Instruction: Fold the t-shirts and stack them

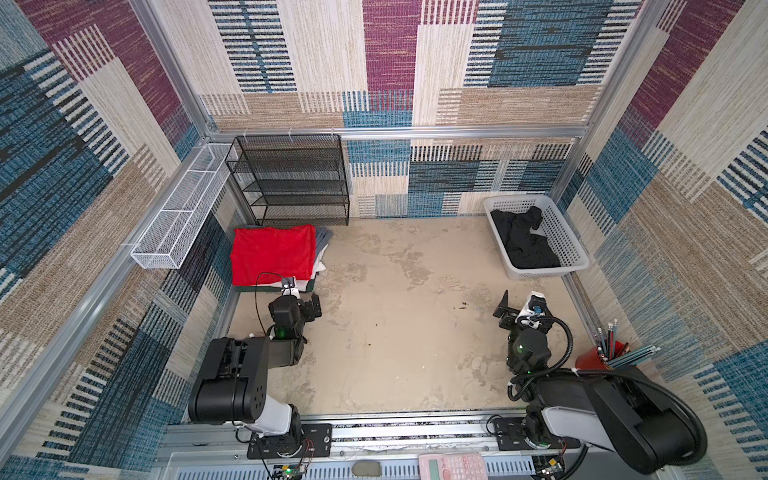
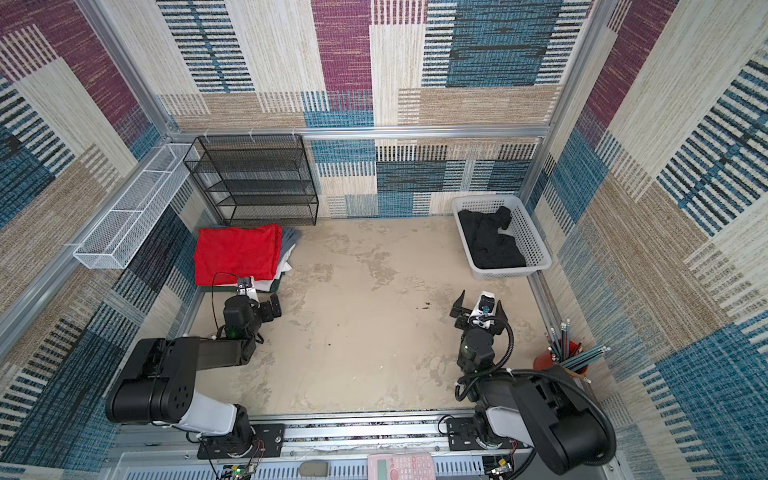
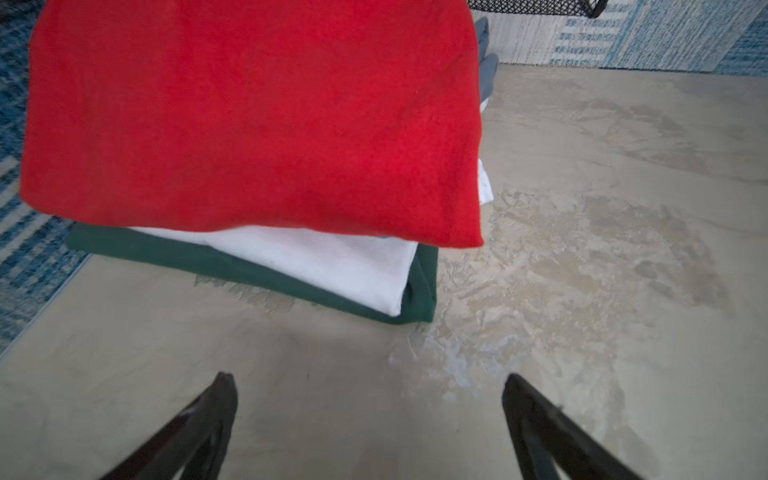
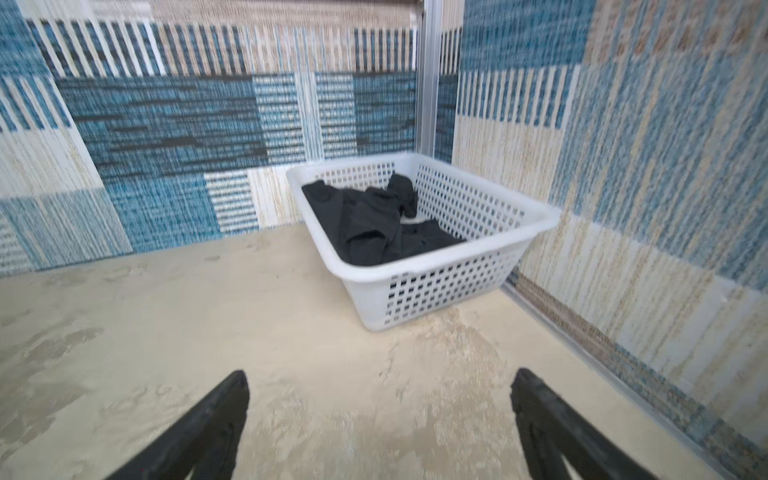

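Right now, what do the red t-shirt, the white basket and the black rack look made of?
Red t-shirt: soft knit cloth, matte, faintly fuzzy; its folded edge sags and rounds.
White basket: moulded plastic, smooth with slight sheen; rigid walls with a grid of holes.
Black rack: probably coated metal mesh, matte; fine see-through lattice on thin frame bars.

Red t-shirt (image 1: 272, 253) tops white (image 3: 332, 266) and dark green (image 3: 232, 266) ones; black t-shirt (image 1: 525, 243) in white basket (image 1: 561, 232).
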Tool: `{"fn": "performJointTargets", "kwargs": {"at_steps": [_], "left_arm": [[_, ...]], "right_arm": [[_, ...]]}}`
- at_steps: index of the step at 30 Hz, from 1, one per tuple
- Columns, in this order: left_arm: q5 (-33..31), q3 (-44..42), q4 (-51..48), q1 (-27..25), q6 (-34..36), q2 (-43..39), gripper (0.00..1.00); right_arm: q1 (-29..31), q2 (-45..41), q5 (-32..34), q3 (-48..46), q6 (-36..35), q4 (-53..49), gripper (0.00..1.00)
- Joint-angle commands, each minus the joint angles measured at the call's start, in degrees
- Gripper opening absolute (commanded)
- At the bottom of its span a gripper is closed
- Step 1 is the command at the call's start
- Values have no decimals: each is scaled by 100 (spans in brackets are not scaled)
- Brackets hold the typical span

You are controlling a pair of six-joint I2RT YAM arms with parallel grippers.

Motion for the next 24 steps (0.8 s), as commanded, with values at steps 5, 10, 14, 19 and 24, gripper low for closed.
{"fn": "performJointTargets", "kwargs": {"at_steps": [5, 10, 14, 19, 24], "left_arm": [[465, 179, 250, 92, 52, 60, 100], [461, 158, 311, 98, 40, 72, 100], [459, 173, 291, 93, 43, 72, 100], [460, 159, 307, 92, 41, 60, 100], [456, 160, 310, 94, 43, 63, 100]], "right_arm": [[-172, 1650, -289, 197, -1043, 2842, 99], [-460, 1422, -788, 489, -762, 1817, 99], [-763, 1207, -1380, 605, -452, 1165, 99], [-1501, 1067, -2660, 1007, 167, -27, 99], [-1754, 1329, -3242, 1096, 259, -83, 99]]}}
